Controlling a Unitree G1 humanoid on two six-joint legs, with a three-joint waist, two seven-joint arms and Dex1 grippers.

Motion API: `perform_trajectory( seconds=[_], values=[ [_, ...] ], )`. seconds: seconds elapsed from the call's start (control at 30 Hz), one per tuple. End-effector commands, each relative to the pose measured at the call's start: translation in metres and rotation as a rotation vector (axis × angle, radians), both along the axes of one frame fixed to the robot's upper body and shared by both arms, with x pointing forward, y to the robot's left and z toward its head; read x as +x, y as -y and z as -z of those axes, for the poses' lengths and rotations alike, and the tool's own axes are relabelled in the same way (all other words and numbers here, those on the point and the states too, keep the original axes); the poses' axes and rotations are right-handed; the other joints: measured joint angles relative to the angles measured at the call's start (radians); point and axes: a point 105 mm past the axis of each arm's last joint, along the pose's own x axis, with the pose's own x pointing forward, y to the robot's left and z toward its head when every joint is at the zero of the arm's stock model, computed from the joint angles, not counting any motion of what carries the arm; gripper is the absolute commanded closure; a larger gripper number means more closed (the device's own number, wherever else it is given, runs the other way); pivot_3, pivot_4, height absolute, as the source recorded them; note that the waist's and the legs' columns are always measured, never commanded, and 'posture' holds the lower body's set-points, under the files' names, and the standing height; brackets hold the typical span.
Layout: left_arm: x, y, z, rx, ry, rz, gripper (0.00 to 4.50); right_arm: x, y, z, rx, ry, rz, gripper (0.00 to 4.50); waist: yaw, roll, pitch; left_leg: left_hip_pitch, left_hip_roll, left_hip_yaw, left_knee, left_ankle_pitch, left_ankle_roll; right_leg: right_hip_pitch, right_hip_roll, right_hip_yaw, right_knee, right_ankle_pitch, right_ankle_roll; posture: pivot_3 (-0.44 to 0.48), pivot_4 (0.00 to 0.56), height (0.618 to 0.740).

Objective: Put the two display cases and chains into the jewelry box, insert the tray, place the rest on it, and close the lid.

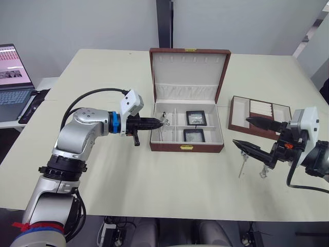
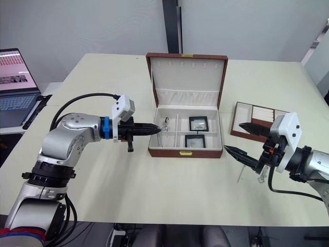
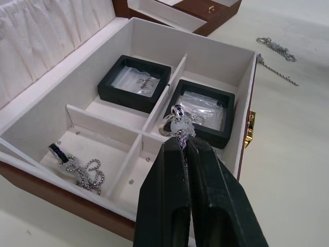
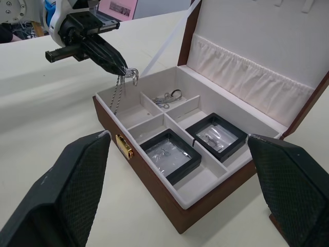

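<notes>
Silver chain dangles from my left tool, whose two black fingers are clenched on it just over the jewelry box, at the box's 9 o'clock edge. Inside, both black display cases already sit in the compartments toward 3 o'clock, one behind the other, and another chain lies coiled in the rear compartment on the 9 o'clock side. The front compartment on that side looks bare, and my chain hangs right at its rim.

To do this step well, I judge I should carry the tool a little further inward so the whole length hangs clear of the wall, lower until the links pool on the lining, and only then let go; releasing too early could leave the tail draped over the rim, where it would foul the tray.

My right tool waits with its fingers spread wide and nothing in them, out at the box's 4 o'clock. The tray rests on the table at 3 o'clock of the box, and small pieces of jewelry lie on the table near that tool
</notes>
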Motion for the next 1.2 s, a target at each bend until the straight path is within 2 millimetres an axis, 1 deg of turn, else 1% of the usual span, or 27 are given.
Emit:
perform_trajectory(
  seconds=[0.03, 0.3, 0.37, 0.43, 0.47, 0.57, 0.67, 0.73, 0.8, 0.9, 1.07, 1.2],
  values=[
    [-0.003, 0.002, -0.007, -0.008, 0.028, 0.013, 3.86, -0.003, -0.001, -0.011, -0.016, 0.05, -0.016, 0.0, 0.0, 0.0, 0.0, 0.0, 0.0, 0.0, 0.0, 0.0, 0.0, 0.0, 0.0, 0.0, 0.0, 0.0, 0.0, 0.0, 0.15, 0.74],
    [-0.004, 0.0, -0.008, -0.025, 0.012, 0.008, 1.4, -0.002, 0.001, -0.01, -0.016, 0.039, -0.016, 0.0, 0.0, 0.0, 0.0, 0.0, 0.0, 0.0, 0.0, 0.0, 0.0, 0.0, 0.0, 0.0, 0.0, 0.0, 0.0, 0.0, 0.15, 0.74],
    [-0.007, -0.005, -0.012, -0.051, -0.004, 0.008, 0.75, -0.001, 0.006, -0.008, -0.009, 0.024, -0.004, 0.0, 0.0, 0.0, 0.0, 0.0, 0.0, 0.0, 0.0, 0.0, 0.0, 0.0, 0.0, 0.0, 0.0, 0.0, 0.0, 0.0, 0.15, 0.74],
    [-0.01, -0.013, -0.018, -0.08, -0.016, 0.001, 0.18, 0.0, 0.015, -0.003, -0.018, 0.002, 0.016, 0.0, 0.0, 0.0, 0.0, 0.0, 0.0, 0.0, 0.0, 0.0, 0.0, 0.0, 0.0, 0.0, 0.0, 0.0, 0.0, 0.0, 0.15, 0.74],
    [-0.012, -0.019, -0.02, -0.093, -0.017, -0.009, 0.08, 0.001, 0.02, -0.001, -0.019, -0.01, 0.03, 0.0, -0.001, 0.0, 0.0, 0.0, 0.0, 0.0, 0.0, 0.0, 0.0, 0.0, 0.0, 0.0, 0.0, 0.0, 0.0, 0.0, 0.15, 0.74],
    [-0.017, -0.04, -0.023, -0.115, -0.019, -0.072, 0.08, 0.004, 0.04, 0.008, -0.028, -0.049, 0.075, 0.0, -0.003, 0.0, 0.0, 0.0, 0.001, 0.0, 0.0, 0.0, 0.0, 0.0, 0.0, 0.0, 0.0, 0.0, 0.0, 0.0, 0.15, 0.74],
    [-0.022, -0.066, -0.019, -0.121, -0.032, -0.176, 0.08, 0.008, 0.065, 0.023, -0.054, -0.095, 0.138, 0.0, -0.004, 0.0, 0.0, 0.001, 0.001, 0.0, 0.0, 0.0, 0.0, 0.0, 0.0, 0.0, 0.0, 0.0, 0.0, 0.0, 0.15, 0.74],
    [-0.027, -0.084, -0.014, -0.097, -0.039, -0.243, 0.08, 0.01, 0.082, 0.031, -0.051, -0.117, 0.184, 0.0, -0.007, 0.0, 0.0, 0.001, 0.001, 0.0, 0.0, 0.0, 0.0, 0.0, -0.001, 0.0, 0.0, 0.0, 0.0, 0.0, 0.15, 0.74],
    [-0.031, -0.114, -0.003, -0.052, -0.033, -0.365, 0.08, 0.014, 0.102, 0.039, -0.043, -0.135, 0.25, 0.0, -0.01, 0.0, 0.0, 0.001, 0.001, 0.0, 0.0, 0.0, 0.0, 0.0, -0.002, 0.0, 0.0, 0.0, 0.0, 0.0, 0.15, 0.74],
    [-0.042, -0.147, 0.008, -0.017, -0.033, -0.505, 0.08, 0.016, 0.126, 0.051, -0.049, -0.157, 0.321, 0.0, -0.018, 0.0, 0.0, 0.001, 0.001, 0.0, -0.001, 0.0, 0.0, 0.0, -0.004, 0.001, 0.0, 0.0, 0.0, 0.0, 0.15, 0.74],
    [-0.062, -0.186, 0.018, 0.007, -0.039, -0.685, 0.08, 0.017, 0.152, 0.065, -0.051, -0.184, 0.394, 0.0, -0.021, 0.0, 0.0, 0.002, 0.001, 0.001, -0.001, 0.0, 0.0, 0.0, -0.005, 0.001, 0.001, 0.0, 0.0, 0.0, 0.15, 0.74],
    [-0.079, -0.21, 0.025, 0.034, -0.034, -0.8, 0.08, 0.019, 0.17, 0.069, -0.049, -0.191, 0.446, 0.0, -0.023, 0.001, 0.0, 0.002, 0.001, 0.001, -0.002, 0.0, 0.0, 0.001, -0.005, 0.001, 0.0, 0.0, 0.0, 0.0, 0.15, 0.74]
  ],
)
